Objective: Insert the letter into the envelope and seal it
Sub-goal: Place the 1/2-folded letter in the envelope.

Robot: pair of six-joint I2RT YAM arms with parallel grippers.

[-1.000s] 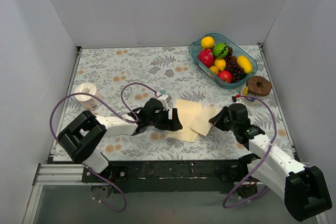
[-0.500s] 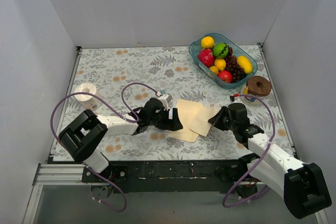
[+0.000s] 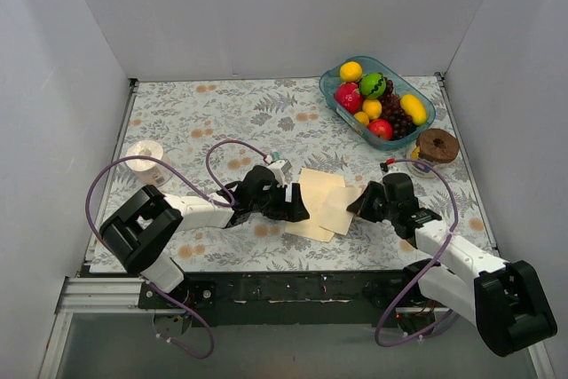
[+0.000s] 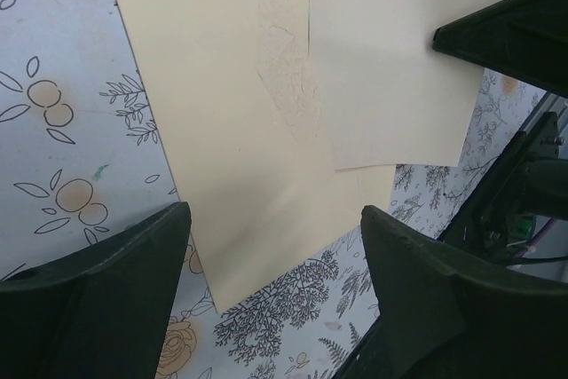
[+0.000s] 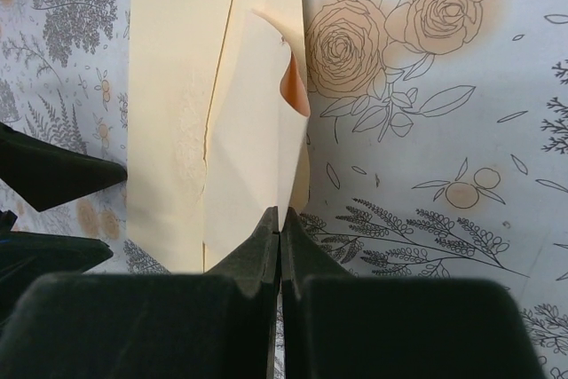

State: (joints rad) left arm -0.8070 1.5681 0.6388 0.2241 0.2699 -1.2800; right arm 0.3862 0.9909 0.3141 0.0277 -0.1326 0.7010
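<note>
The envelope [image 3: 311, 193] lies flat on the table [image 3: 195, 122] near its front edge, between the two arms. The letter [image 5: 295, 88] seems to be still mostly outside, and a sliver of salmon shows under the lifted paper in the right wrist view. The right end effector [image 5: 280, 219] is clenched on the edge of the letter [image 5: 253, 130]. Over the last second it has pushed a little to the left, so the letter now overlaps more of the envelope body than it did. That suggests insertion is still under way and the fold to seal has not begun, while the letter is not pressed flat and bows up near the grip. The left end effector [image 4: 275, 215] is released, its fingers spread wide over the envelope's near corner. It has hardly shifted, and whether it presses on the paper I cannot tell. A fruit tray [image 3: 426, 117] and a brown-topped jar [image 3: 436, 146] sit behind the right arm, and a roll of tape [image 3: 148, 159] lies far to the left. All three are well apart from the envelope. The nearest obstacle to the insertion is likely the left arm's own fingers, close beside the letter's path.
</note>
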